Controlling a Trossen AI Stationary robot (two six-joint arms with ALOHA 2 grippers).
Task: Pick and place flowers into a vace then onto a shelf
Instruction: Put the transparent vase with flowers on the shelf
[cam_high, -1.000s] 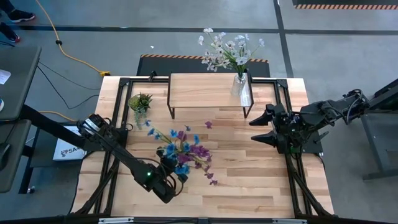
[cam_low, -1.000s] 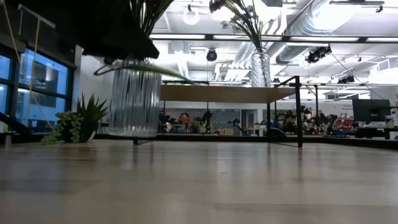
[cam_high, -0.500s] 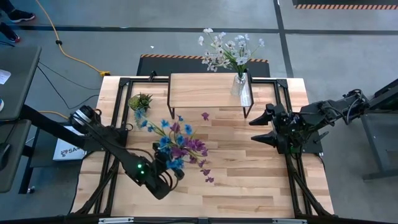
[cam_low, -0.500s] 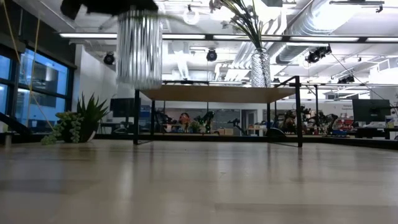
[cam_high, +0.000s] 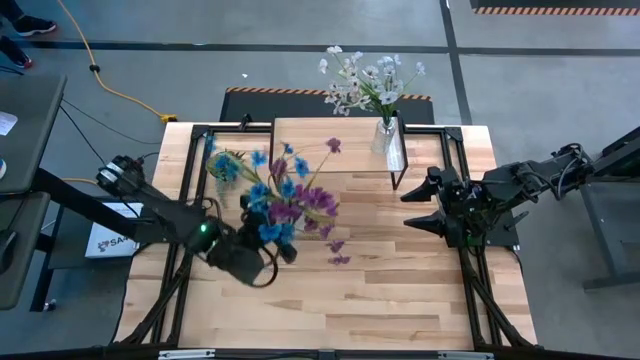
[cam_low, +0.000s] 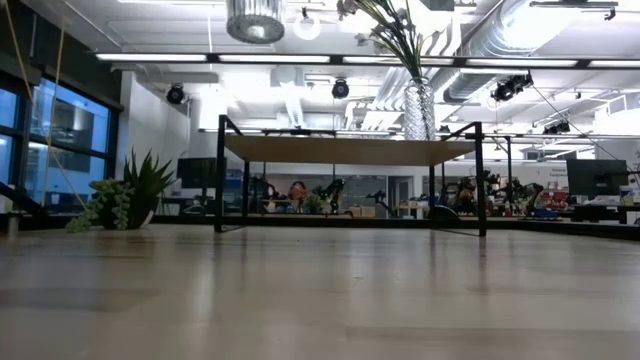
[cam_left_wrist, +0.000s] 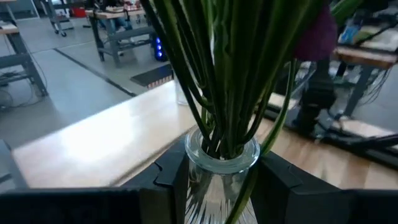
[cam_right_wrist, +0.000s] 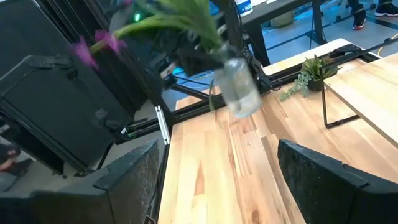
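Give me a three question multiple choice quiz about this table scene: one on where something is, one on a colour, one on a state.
1. Where does the vase of white flowers stand?
A. on the shelf
B. on the floor
C. in the right pincer

2. What colours are the blossoms in the clear ribbed vase that the left pincer holds?
A. red and yellow
B. purple and blue
C. orange only

3. How is the right pincer?
A. shut on a stem
B. open, holding nothing
C. shut on the potted plant

Answers: 1 A, its vase sits at the shelf's right end. 2 B, the high view shows purple and blue. 3 B, its fingers stand apart at the table's right side.
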